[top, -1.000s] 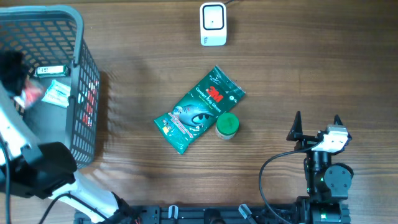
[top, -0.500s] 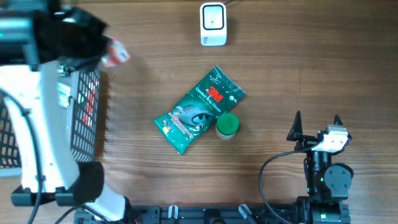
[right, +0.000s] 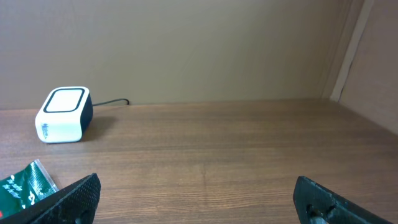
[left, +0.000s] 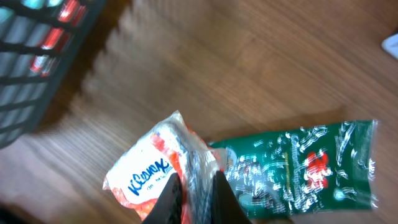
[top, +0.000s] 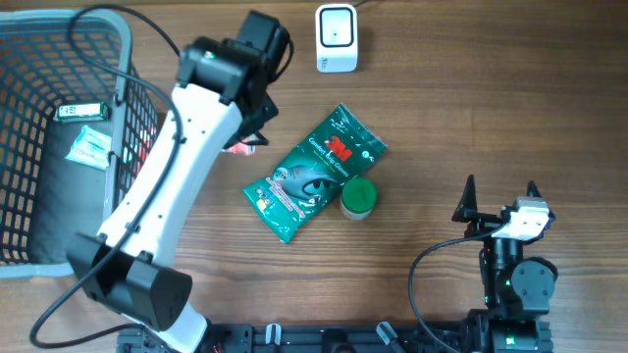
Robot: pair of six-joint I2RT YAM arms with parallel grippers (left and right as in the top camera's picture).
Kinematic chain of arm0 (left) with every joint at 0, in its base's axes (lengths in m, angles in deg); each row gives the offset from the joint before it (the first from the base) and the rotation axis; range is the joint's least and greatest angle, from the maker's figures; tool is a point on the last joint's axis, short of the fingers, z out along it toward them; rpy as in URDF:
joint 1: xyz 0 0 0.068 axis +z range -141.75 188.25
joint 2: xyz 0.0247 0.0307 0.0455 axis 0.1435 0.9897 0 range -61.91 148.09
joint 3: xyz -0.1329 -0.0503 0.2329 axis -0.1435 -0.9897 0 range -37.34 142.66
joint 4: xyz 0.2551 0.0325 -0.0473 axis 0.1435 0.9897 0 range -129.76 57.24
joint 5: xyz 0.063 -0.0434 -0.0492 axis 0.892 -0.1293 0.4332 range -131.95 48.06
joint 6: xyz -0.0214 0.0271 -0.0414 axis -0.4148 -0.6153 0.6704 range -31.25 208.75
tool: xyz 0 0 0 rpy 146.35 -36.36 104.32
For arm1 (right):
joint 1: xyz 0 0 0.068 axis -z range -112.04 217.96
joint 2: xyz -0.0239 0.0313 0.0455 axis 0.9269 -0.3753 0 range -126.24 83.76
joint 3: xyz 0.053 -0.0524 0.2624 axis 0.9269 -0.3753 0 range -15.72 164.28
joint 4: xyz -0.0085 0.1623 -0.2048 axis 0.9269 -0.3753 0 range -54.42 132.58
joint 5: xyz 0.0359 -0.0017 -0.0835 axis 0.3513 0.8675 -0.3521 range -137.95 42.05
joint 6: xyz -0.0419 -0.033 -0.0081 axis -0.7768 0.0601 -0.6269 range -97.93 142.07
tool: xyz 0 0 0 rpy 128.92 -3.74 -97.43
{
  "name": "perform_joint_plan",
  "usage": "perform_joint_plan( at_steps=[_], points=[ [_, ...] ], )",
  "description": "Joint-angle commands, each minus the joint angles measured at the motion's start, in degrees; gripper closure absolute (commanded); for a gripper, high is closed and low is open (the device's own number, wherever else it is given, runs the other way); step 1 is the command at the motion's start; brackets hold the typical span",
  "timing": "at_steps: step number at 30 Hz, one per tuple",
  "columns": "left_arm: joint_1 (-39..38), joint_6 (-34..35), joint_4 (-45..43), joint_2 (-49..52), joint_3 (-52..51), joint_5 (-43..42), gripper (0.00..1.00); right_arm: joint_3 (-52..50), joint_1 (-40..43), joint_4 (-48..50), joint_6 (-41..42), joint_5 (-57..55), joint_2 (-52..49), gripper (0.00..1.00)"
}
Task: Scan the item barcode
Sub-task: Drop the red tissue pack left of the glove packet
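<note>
Left jaws shut on crinkled edge of Kleenex pack [left: 146, 174], beside green pouch [left: 298, 165], short of scanner [top: 336, 37]; slack wrapper could slip or hide barcode; right jaws wide, empty.

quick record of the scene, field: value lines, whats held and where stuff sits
left claw: shut on kleenex pack, held between basket and pouch
right claw: open, empty, near right
scanner: white, far side, nothing on it
green pouch: lying flat, centre, angled
green-lidded jar: beside pouch's right edge
basket: far left, a few small items inside
</note>
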Motion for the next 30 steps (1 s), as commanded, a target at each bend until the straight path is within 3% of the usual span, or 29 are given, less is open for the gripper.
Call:
perform_joint_plan(
  at_steps=[1,7,12,13,14,15,19,22,27,30],
  points=[
    [-0.07,-0.26,-9.68,-0.2,-11.3,1.81,0.96,-0.07,0.09,0.13,-0.66,0.7,0.24,0.0],
    [-0.07,-0.07,-27.5,-0.2,-26.71,-2.91,0.93,-0.07,0.09,0.11,-0.66,0.7,0.24,0.0],
    [-0.07,-0.11,-30.67,-0.2,-29.14,-4.02,0.71,-0.07,0.09,0.13,-0.63,0.7,0.24,0.0],
    [-0.07,-0.13,-30.97,-0.2,-29.14,-3.98,0.53,-0.07,0.09,0.13,-0.66,0.68,0.24,0.0],
    [0.0,-0.85,-31.54,-0.2,-29.11,-3.58,0.13,-0.07,0.09,0.13,-0.66,0.7,0.24,0.0],
    [0.17,-3.85,-32.04,-0.24,-28.7,-2.36,0.0,-0.07,0.09,0.11,-0.66,0.7,0.24,0.0],
    [1.14,-16.11,-29.22,-0.74,-20.9,-0.96,0.0,-0.07,0.09,0.13,-0.66,0.7,0.24,0.0],
    [1.9,-23.39,-22.27,-1.42,-7.21,-0.48,0.0,-0.07,0.09,0.13,-0.66,0.7,0.24,0.0],
    [2.89,-24.81,-13.33,-3.15,16.48,11.17,0.0,-0.07,0.09,0.13,-0.66,0.7,0.24,0.0],
    [4.74,-24.59,-12.66,-6.47,22.4,22.23,0.0,-0.07,0.09,0.11,-0.63,0.68,0.24,0.0]
  ],
)
